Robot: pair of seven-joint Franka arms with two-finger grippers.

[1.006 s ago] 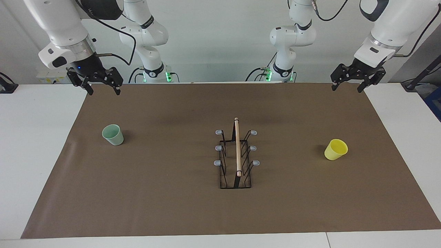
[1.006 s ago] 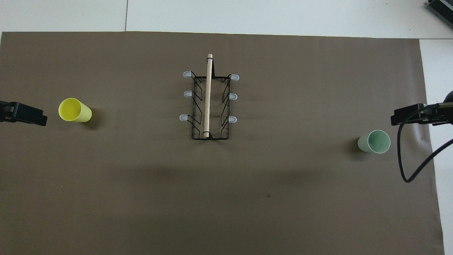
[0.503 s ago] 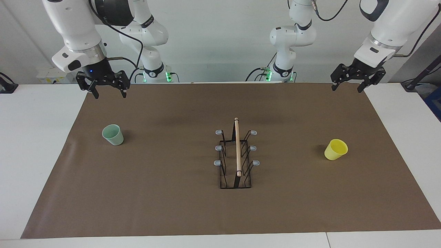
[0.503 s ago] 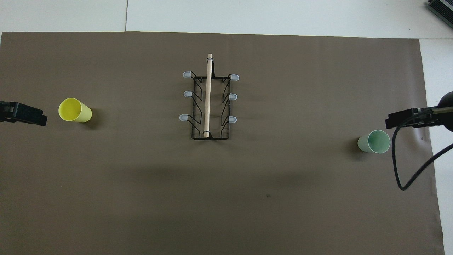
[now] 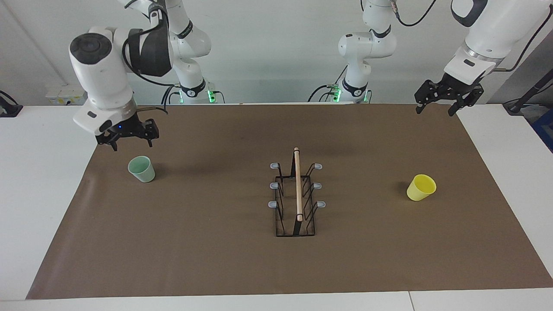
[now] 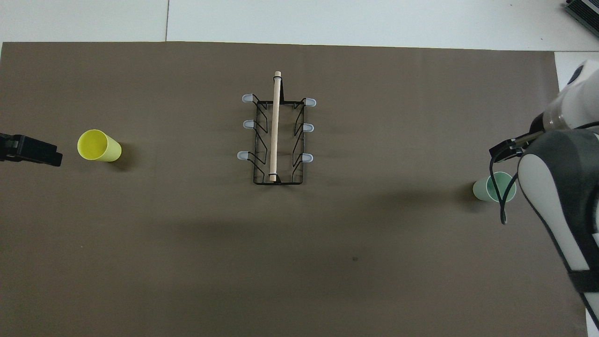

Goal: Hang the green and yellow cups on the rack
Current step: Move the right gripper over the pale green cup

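My rack (image 5: 296,194) stands mid-frame on the brown mat (image 5: 216,259), every prong bare. The yellow cup (image 5: 421,187) sits upright at centre right, the green cup (image 5: 141,169) at centre left. My right gripper (image 5: 128,137) hangs just above the green cup, wrist bent down, fingers spread. My left gripper (image 5: 447,98) waits raised at upper right, fingers apart.

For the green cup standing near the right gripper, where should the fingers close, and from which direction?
Probably across the rim of the green cup, coming straight down. It stands upright, mouth open upward, with no handle, so one finger can go inside and one outside the wall. The right gripper is open above it, not touching it.
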